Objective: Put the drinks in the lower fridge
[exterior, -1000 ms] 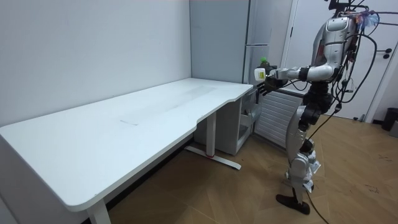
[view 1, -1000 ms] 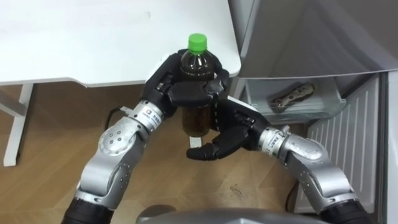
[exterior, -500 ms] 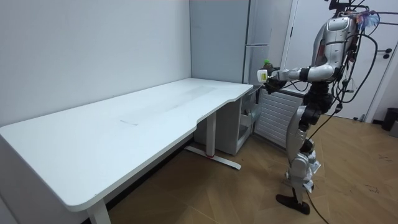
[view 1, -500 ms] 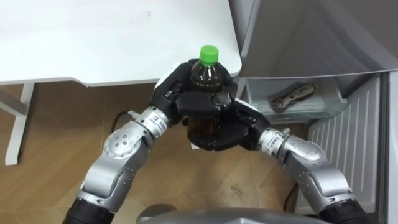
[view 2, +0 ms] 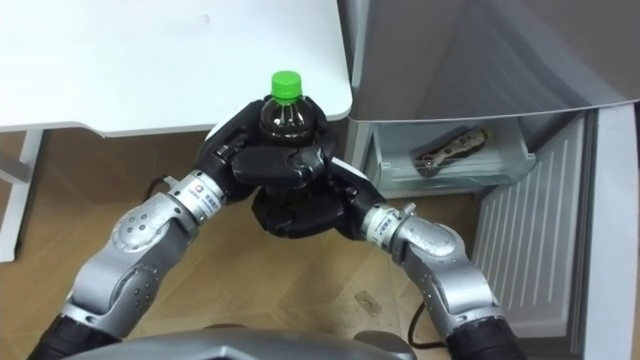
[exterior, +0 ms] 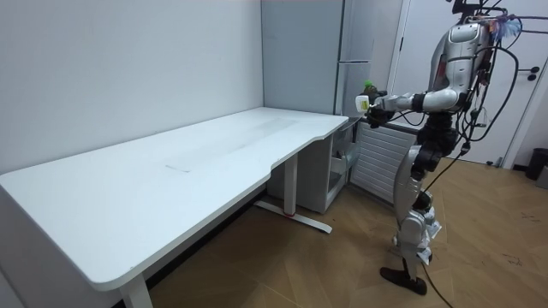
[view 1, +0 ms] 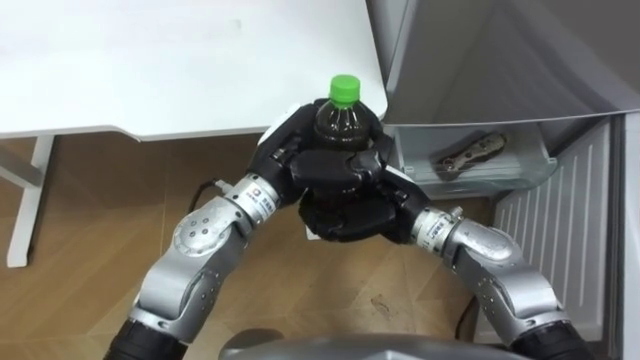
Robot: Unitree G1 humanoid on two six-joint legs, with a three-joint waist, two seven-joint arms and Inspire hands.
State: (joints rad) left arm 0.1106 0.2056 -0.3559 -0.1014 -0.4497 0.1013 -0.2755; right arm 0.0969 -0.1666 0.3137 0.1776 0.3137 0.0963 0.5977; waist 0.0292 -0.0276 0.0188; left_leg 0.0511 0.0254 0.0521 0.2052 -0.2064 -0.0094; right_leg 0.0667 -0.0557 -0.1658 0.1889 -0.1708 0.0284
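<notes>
Closed up since, my right hand (view 1: 352, 216) and left hand (view 1: 288, 152) clasp the green-capped dark plastic bottle (view 1: 341, 116) near the white counter (view 1: 150, 60): likely heavy, slick, held mid-body.

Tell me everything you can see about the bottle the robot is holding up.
The bottle looks like clear plastic, with a green screw cap and dark brown liquid inside. It is upright in the air above the wooden floor, just off the corner of the white table and beside the open fridge drawer. The left hand is curled round its upper body and the right hand round its lower part, hiding most of it below the shoulder.
</notes>
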